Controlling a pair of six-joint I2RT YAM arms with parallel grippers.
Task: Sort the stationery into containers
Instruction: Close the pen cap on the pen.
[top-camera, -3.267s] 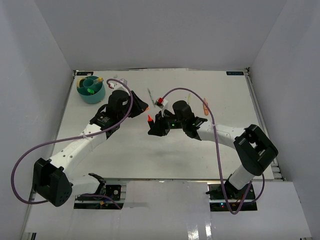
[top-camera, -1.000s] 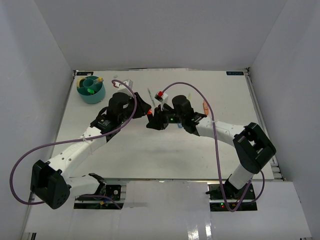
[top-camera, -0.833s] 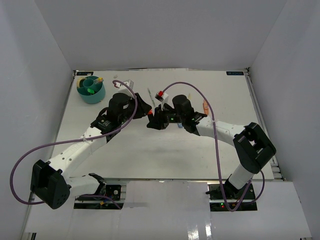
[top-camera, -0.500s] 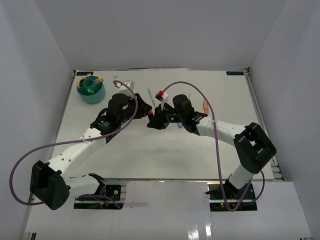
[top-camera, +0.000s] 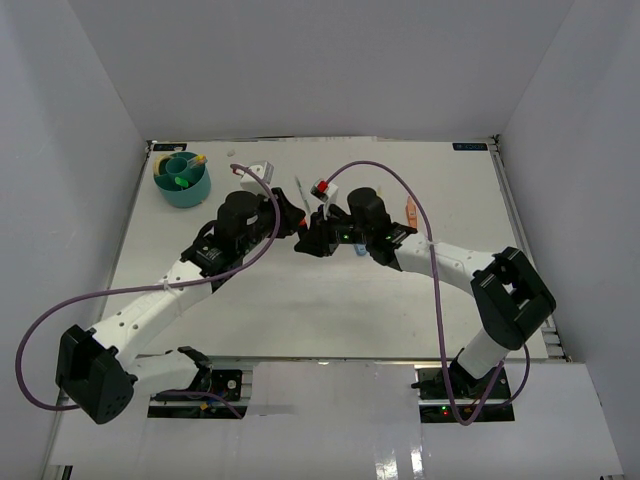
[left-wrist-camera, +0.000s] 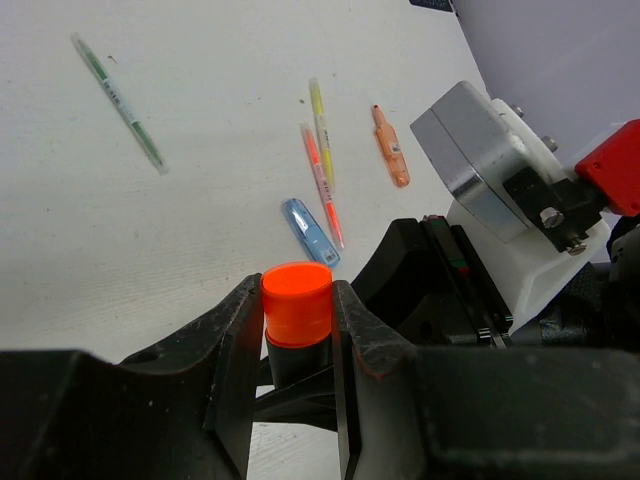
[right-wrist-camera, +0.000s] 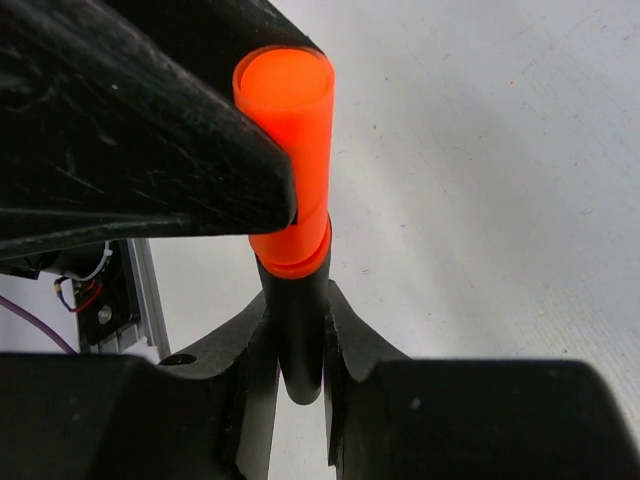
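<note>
Table (top-camera: 300, 310) with both arms reaching to its middle, where the left gripper (top-camera: 293, 220) and right gripper (top-camera: 310, 238) meet tip to tip. From above, their black housings hide nearly all of what lies between them. The teal organiser (top-camera: 184, 182) stands well apart from the fingers, beyond and to the left of the left gripper, and its contents are too small to name. In the left wrist view the right arm's wrist housing (left-wrist-camera: 480, 170), cut off at the frame edge, fills the right side of the space beyond the fingers. The left gripper's fingers (left-wrist-camera: 240, 340) stand narrow, pressed on either side of the orange cap of the orange-black highlighter (left-wrist-camera: 297, 300); the barrel below is mostly hidden. In the right wrist view the right gripper's fingers (right-wrist-camera: 345, 350) are nearly closed, clamping the black barrel, with the cap rising above them and one dark, blurred left finger covering its side. Beyond the left fingers, apart on the table, lie a green pen (left-wrist-camera: 118, 100), a yellow pen (left-wrist-camera: 319, 130), a pink-orange pen (left-wrist-camera: 322, 185), a blue highlighter (left-wrist-camera: 310, 230) and a small orange piece (left-wrist-camera: 390, 160).
</note>
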